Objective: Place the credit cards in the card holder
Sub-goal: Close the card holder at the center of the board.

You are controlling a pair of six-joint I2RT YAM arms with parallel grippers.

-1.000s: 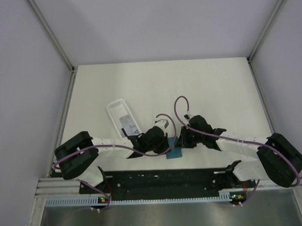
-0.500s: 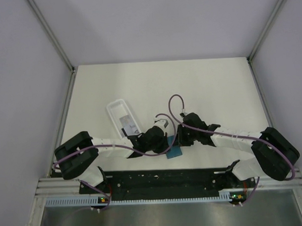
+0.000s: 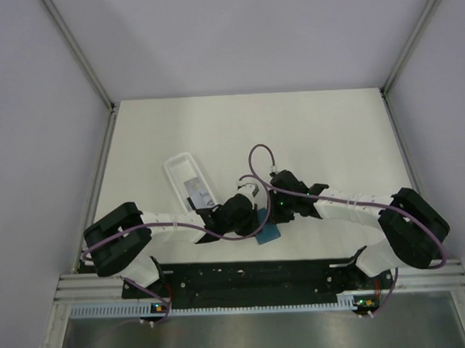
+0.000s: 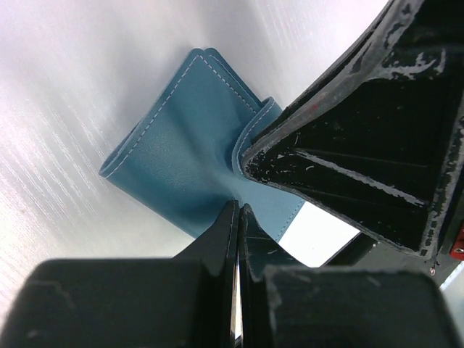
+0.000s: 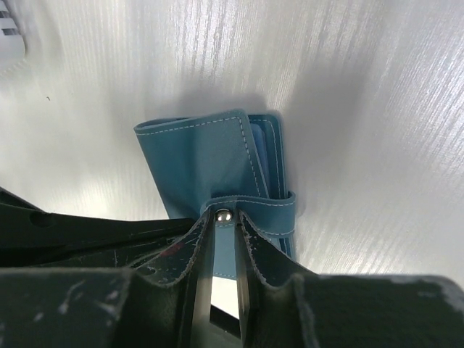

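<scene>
Wallet [image 3: 270,234], folded, is near the tabletop's [image 3: 292,134] near edge, about mid-width. Left gripper [image 4: 238,215] has its jaws pressed together on the wallet's edge. Right gripper [image 5: 220,223] pinches the snap tab [image 5: 255,212]. Cards [image 3: 195,187] lie in the tray [image 3: 176,170], further left.

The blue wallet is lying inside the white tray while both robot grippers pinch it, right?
Not quite. The teal wallet is not inside the white tray. The top external view shows it out on the table, apart from the tray and nearer the arms. Nor do both grippers pinch it: only the right gripper does, and the left gripper's shut fingertips just press on it.
</scene>
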